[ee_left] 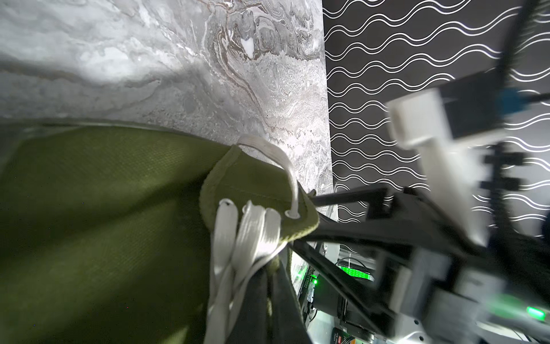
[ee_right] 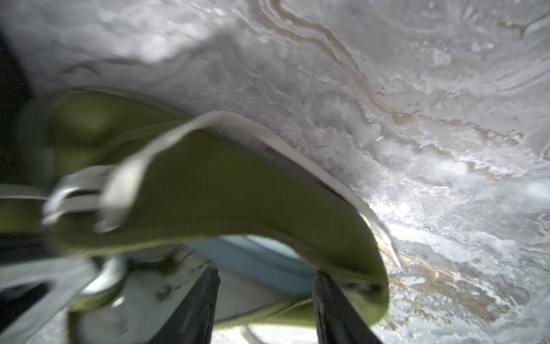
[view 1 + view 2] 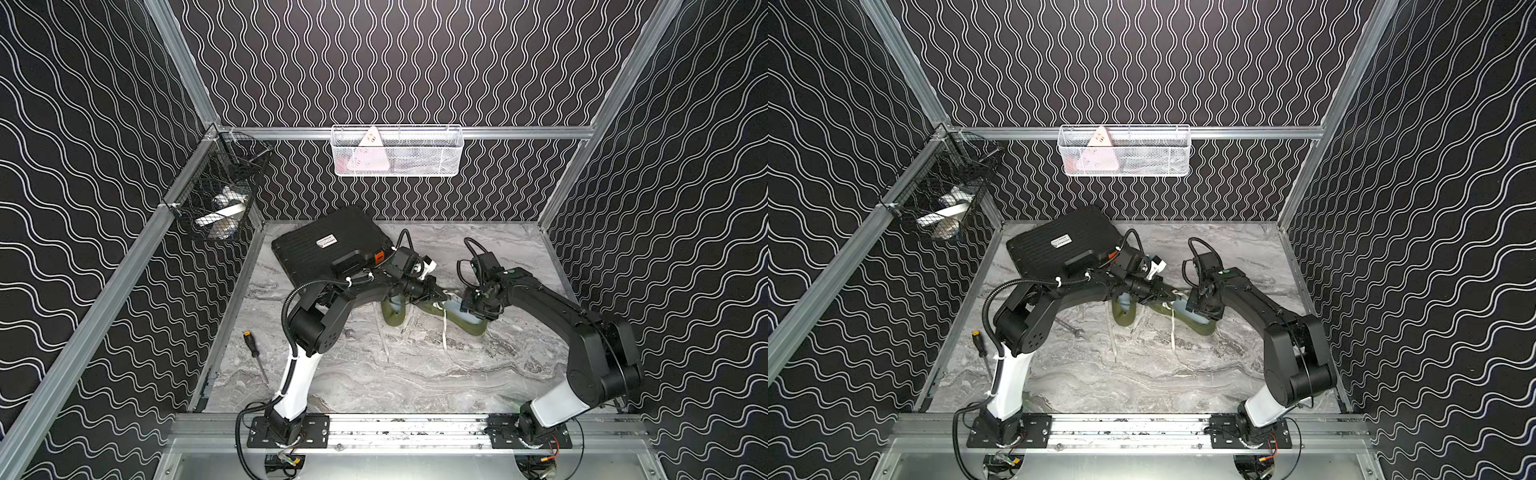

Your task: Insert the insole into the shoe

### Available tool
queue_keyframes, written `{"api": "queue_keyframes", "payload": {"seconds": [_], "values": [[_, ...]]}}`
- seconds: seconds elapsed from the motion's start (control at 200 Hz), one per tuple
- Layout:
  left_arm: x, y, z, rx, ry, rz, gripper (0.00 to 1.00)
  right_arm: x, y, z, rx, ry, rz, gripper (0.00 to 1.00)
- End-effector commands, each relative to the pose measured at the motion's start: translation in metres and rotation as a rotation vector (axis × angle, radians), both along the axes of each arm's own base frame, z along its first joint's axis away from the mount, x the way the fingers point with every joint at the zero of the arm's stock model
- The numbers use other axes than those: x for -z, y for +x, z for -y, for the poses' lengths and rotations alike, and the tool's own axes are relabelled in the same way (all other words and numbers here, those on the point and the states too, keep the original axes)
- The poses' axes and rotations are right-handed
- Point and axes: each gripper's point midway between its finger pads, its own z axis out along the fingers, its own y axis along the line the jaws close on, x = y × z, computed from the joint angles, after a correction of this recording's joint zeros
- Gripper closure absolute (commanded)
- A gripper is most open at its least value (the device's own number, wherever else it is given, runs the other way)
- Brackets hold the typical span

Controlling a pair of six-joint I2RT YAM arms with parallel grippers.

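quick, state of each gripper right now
left gripper: closed, pinching the laced edge of the shoe
right gripper: open, jaws apart at the shoe's opening, above the insole, holding nothing

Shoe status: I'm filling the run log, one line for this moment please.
left gripper shut on shoe | right gripper open at heel | insole in shoe

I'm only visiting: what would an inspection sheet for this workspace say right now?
Surface: marble table, laces trailing on it.
Job's things: green shoe with blue insole in its opening; second shoe beside it.
Clutter: black case, screwdriver.
Grippers: left gripper shut on the shoe's lace flap; right gripper open at the shoe's opening.
Cables: black cables loop at both wrists.
Surroundings: white basket, black basket, patterned walls.
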Motion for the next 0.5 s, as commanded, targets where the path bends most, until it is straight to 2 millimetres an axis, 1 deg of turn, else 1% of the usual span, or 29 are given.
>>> {"api": "queue_keyframes", "payload": {"seconds": [0.0,0.03,0.065,0.125,0.2,0.26,0.315,0.375,0.395,0.44,0.495], "values": [[-0.003,0.0,-0.001,0.014,0.001,0.023,1.0,0.021,0.009,0.012,0.044,-0.07,-0.008,0.46],[-0.003,-0.001,-0.001,0.016,0.001,0.02,1.0,0.024,0.011,0.013,0.045,-0.075,-0.024,0.46],[-0.001,-0.001,-0.001,0.019,0.003,0.018,1.0,0.022,0.012,0.012,0.043,-0.08,-0.033,0.45],[0.0,-0.002,-0.002,0.018,0.009,0.017,1.0,0.01,0.015,0.009,0.048,-0.067,-0.008,0.45],[-0.002,-0.002,-0.002,0.015,0.006,0.022,1.0,-0.011,0.014,0.004,0.045,-0.052,0.033,0.44],[-0.001,-0.001,-0.002,0.013,0.008,0.023,1.0,-0.018,0.01,0.0,0.041,-0.051,0.053,0.43],[0.0,-0.001,-0.002,0.012,0.01,0.02,1.0,-0.013,0.007,0.001,0.048,-0.057,0.058,0.41],[-0.001,-0.001,-0.001,0.015,0.01,0.022,1.0,0.0,0.009,0.007,0.054,-0.086,0.061,0.39],[-0.002,-0.001,-0.001,0.016,0.01,0.024,1.0,0.007,0.009,0.01,0.056,-0.101,0.048,0.39],[-0.002,-0.001,-0.002,0.022,0.015,0.024,1.0,0.016,0.011,0.013,0.056,-0.117,0.024,0.39],[-0.001,-0.002,-0.003,0.027,0.027,0.026,1.0,0.018,0.013,0.013,0.047,-0.126,0.006,0.39]]}}
